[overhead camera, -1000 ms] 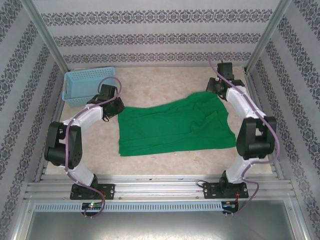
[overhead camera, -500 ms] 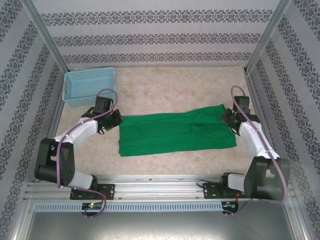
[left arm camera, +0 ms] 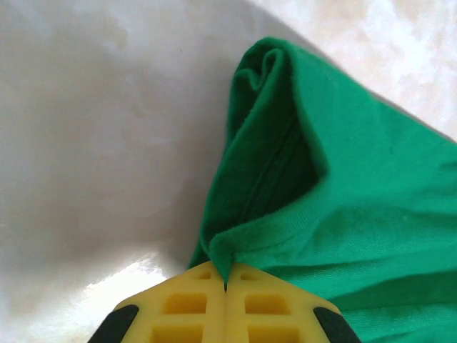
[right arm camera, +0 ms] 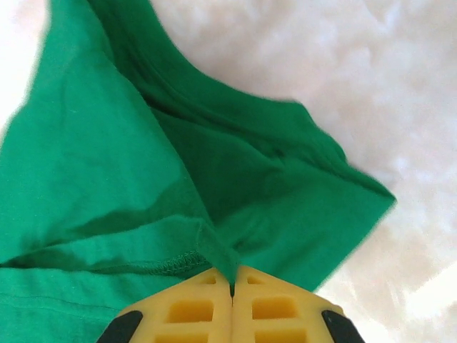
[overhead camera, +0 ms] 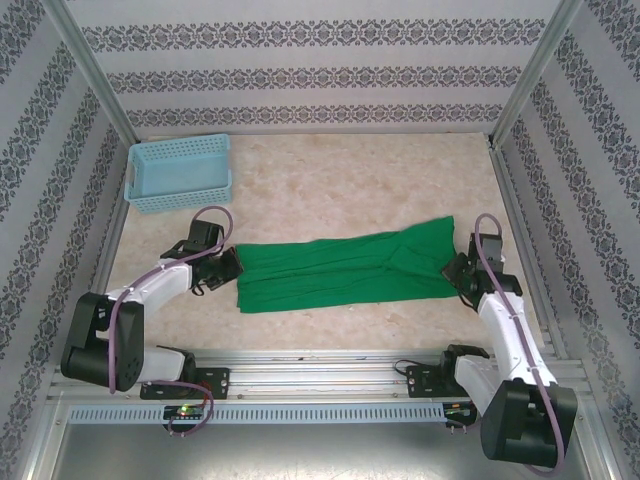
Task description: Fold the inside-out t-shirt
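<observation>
1. Both arms pulled nearer, folding the t-shirt (overhead camera: 340,268) into a narrow band.
2. Left jaws and right jaws clamp tight on its opposite ends.
3. It lies on the bench (overhead camera: 340,180), long axis running between them.

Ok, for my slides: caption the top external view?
The left gripper and right gripper pinch opposite ends of the green t-shirt.

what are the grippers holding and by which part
Both are shut on the bright green cloth t-shirt: the left gripper pinches a fold at its left end, the right gripper a stitched hem at its right end.
</observation>
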{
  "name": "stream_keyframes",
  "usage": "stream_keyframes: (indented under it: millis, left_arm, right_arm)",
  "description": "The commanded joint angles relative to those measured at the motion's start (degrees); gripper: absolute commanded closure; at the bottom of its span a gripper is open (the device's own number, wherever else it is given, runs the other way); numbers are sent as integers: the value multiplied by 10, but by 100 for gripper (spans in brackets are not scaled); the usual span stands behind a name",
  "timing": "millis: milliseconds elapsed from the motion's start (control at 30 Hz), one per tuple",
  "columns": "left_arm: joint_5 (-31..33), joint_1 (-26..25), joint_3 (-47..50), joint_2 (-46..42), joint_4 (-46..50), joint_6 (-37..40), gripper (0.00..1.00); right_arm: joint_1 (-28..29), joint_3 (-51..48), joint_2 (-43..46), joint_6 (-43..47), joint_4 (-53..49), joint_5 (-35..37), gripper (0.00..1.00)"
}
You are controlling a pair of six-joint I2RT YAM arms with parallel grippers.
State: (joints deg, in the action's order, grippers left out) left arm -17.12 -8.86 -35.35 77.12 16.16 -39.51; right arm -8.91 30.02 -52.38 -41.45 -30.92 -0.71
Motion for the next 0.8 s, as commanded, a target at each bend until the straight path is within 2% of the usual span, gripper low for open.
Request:
stream_keyframes:
  millis: [0,133,233,300,400,500,700,767]
  left_arm:
    - [4,7,2,14,-20,-2,100]
    - [33,7,-28,27,4,14,92]
    - [56,7,-60,39,28,27,82]
    - [84,7,-89,36,59,37,74]
    - [136,2,-113,2,90,38,69]
    - [167,-28,-140,-20,102,42,63]
    - [114,-122,-175,54,40,31,63]
    - [98,-132,-179,87,21,23,63]
  right_arm:
    - [-5,-24,18,-34,-18,11,98]
    - [-6,-25,24,-30,-13,-19,77]
    - [-6,-5,30,-19,-37,-1,52]
    - [-5,21,35,2,-46,16,43]
    - [-4,55,24,21,-23,-7,41]
    - [20,91,-28,26,11,-23,41]
    - [88,163,-200,28,89,-60,40]
    - [91,183,-256,26,110,-66,40]
